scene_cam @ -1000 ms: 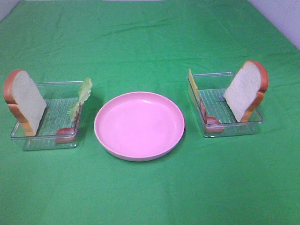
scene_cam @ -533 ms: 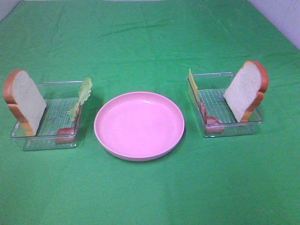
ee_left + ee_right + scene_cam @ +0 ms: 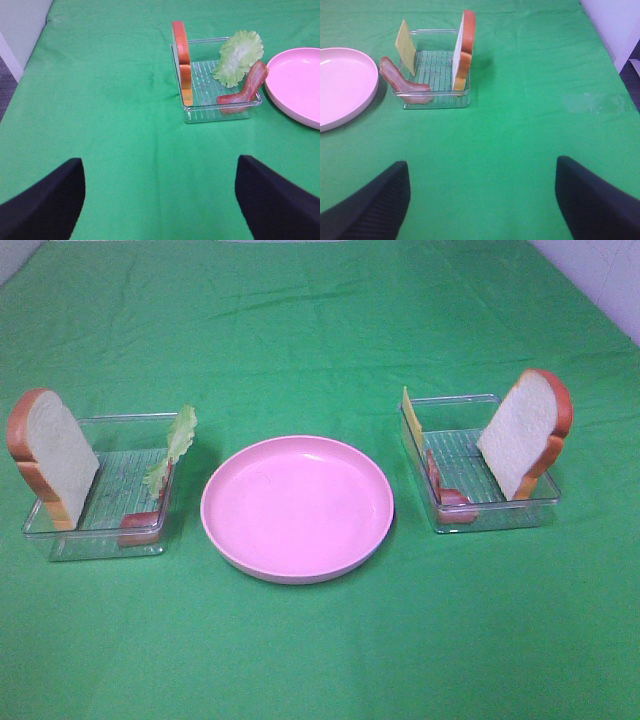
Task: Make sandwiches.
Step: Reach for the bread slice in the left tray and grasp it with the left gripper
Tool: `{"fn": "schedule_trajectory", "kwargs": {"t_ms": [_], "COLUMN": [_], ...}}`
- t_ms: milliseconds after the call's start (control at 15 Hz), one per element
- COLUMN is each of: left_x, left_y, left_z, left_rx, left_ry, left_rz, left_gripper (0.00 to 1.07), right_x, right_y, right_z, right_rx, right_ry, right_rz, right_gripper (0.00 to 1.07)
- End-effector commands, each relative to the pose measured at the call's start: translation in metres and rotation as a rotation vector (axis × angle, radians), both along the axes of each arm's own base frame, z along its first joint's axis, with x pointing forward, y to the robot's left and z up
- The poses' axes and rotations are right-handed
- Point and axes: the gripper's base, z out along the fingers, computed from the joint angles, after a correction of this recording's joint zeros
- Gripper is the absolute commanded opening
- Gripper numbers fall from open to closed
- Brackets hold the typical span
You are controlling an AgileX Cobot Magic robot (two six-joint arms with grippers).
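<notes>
Left gripper [image 3: 160, 165] hangs over the green cloth [image 3: 320, 320], fingers spread wide, gripping nothing, touching nothing. Right gripper [image 3: 481, 165] likewise: wide apart, nothing between the fingers. The sandwich parts sit in 2 clear trays flanking the pink plate [image 3: 300, 505]. Left tray [image 3: 100, 545]: left bread slice [image 3: 55, 455] leans at the outer wall, lettuce leaf [image 3: 175, 445] and left bacon strip [image 3: 140, 525] on the plate side. Right tray [image 3: 495, 518]: cheese slice [image 3: 410, 412] and right bacon strip [image 3: 445, 490] on the plate side, right bread slice [image 3: 520, 435] propped at the outer wall.
</notes>
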Motion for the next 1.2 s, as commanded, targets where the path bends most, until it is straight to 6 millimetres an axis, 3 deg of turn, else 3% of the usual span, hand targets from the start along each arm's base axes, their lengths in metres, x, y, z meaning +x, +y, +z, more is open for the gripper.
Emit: {"fn": "schedule_trajectory", "kwargs": {"t_ms": [67,333,667,733,867,933,1200], "left_x": [0.004,0.033,0.096,0.133,0.170,0.179,0.260], "left_y": [0.002,0.005,0.000,-0.002,-0.003,-0.003,-0.004], "left_z": [0.001,0.016,0.037,0.042,0.043,0.042,0.020], "left_rx": [0.020,0.062,0.015,-0.006,-0.006,-0.006,-0.017], "left_ry": [0.012,0.056,0.142,0.252,0.353,0.380,0.649], "left_rz": [0.006,0.028,0.010,0.004,0.004,0.004,0.018], "left_gripper": [0.76,0.76,0.76,0.76,0.76,0.76,0.76], "right_x": [-0.002,-0.002,-0.002,-0.002,-0.002,-0.002,-0.002], "right_y": [0.000,0.000,0.000,0.000,0.000,0.000,0.000], "right_z": [0.000,0.000,0.000,0.000,0.000,0.000,0.000], "right_rx": [-0.009,-0.009,-0.009,-0.009,-0.009,-0.009,-0.009], "right_ry": [-0.014,-0.014,-0.014,-0.014,-0.014,-0.014,-0.014], "right_rz": [0.002,0.002,0.002,0.002,0.002,0.002,0.002], "right_gripper": [0.75,0.75,0.75,0.75,0.75,0.75,0.75]}}
